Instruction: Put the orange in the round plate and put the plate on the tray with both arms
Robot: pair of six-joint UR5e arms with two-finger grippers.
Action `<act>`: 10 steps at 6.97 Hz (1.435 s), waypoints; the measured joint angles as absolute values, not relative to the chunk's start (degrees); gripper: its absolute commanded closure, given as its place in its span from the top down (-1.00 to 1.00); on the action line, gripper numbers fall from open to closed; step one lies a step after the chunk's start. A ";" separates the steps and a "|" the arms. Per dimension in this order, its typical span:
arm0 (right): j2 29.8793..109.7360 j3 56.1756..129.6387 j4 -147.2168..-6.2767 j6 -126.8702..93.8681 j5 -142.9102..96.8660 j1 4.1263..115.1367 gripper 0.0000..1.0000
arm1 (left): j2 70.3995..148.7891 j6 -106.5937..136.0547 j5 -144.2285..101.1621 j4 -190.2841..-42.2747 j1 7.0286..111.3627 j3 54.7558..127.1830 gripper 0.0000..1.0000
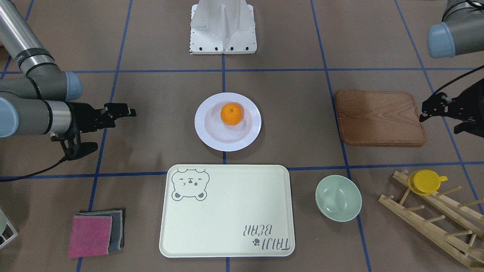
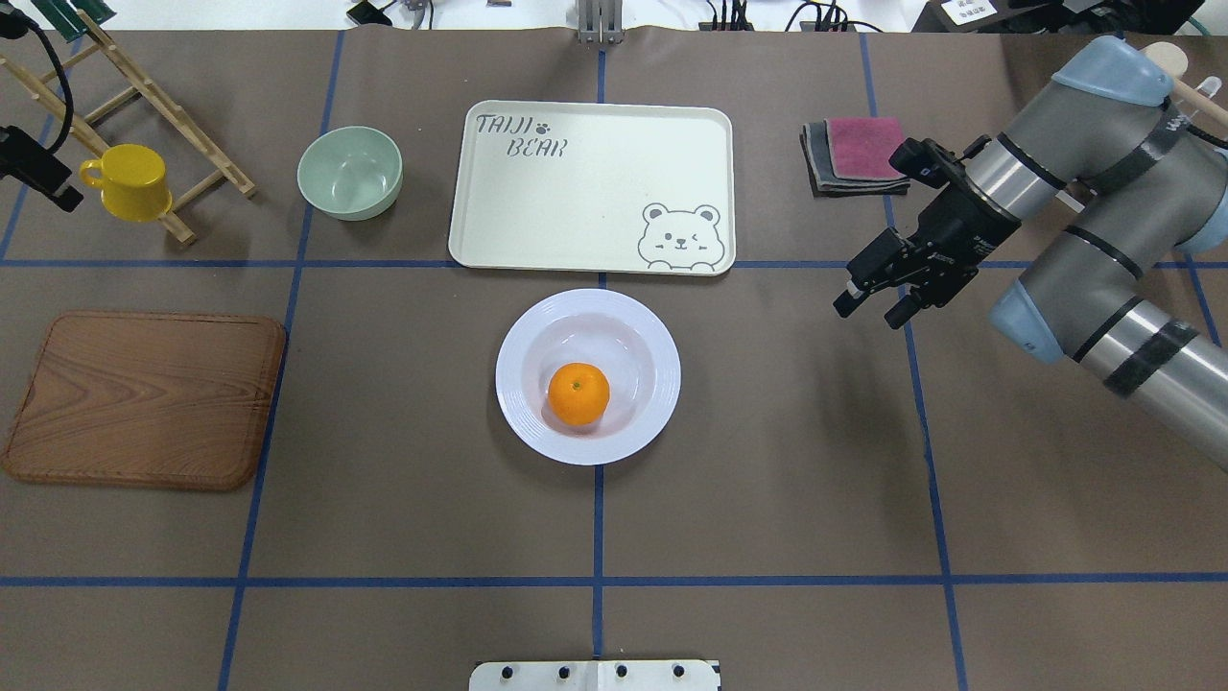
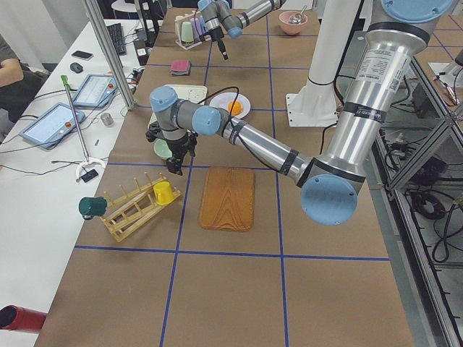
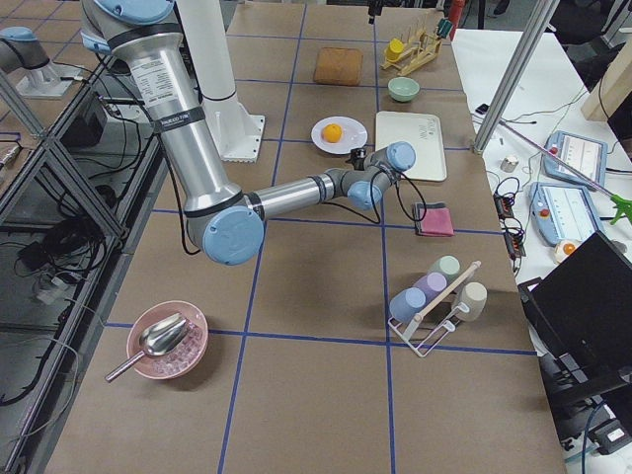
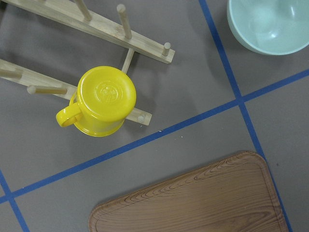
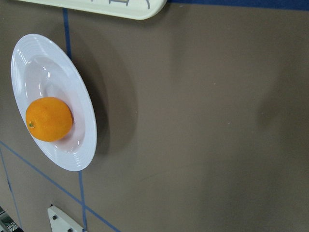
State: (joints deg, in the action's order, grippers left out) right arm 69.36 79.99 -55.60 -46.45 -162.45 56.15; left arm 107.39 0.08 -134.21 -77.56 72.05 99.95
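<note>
The orange [image 1: 231, 114] lies in the well of the white round plate [image 1: 212, 140] at the middle of the table, also seen in the overhead view as orange [image 2: 578, 393] and plate [image 2: 518, 415]. The cream bear tray [image 2: 576, 197] lies flat just beyond the plate with nothing on it. My right gripper [image 2: 871, 309] hovers open to the right of the plate, well apart from it, with nothing between its fingers. My left gripper [image 1: 425, 112] hangs at the wooden board's outer edge, far from the plate; its fingers look apart and hold nothing.
A brown wooden board [image 1: 378, 118] lies on my left side. A pale-green bowl [image 1: 338, 197] stands beside the tray. A yellow cup [image 1: 425, 182] sits on a wooden rack [image 1: 435, 223]. Folded pink and grey cloths [image 1: 96, 234] lie on the tray's other side.
</note>
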 measured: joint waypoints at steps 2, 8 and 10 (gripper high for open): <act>72.01 73.62 -46.05 -46.52 -168.27 61.05 1.00 | 107.18 0.09 -134.21 -77.52 72.07 100.49 0.98; 69.93 66.38 -41.95 -47.26 -172.99 63.04 1.00 | 107.13 0.47 -134.12 -75.54 72.07 102.71 0.98; 70.82 66.33 -41.79 -47.15 -172.90 66.12 0.98 | 107.12 0.66 -134.10 -74.80 72.07 103.80 0.98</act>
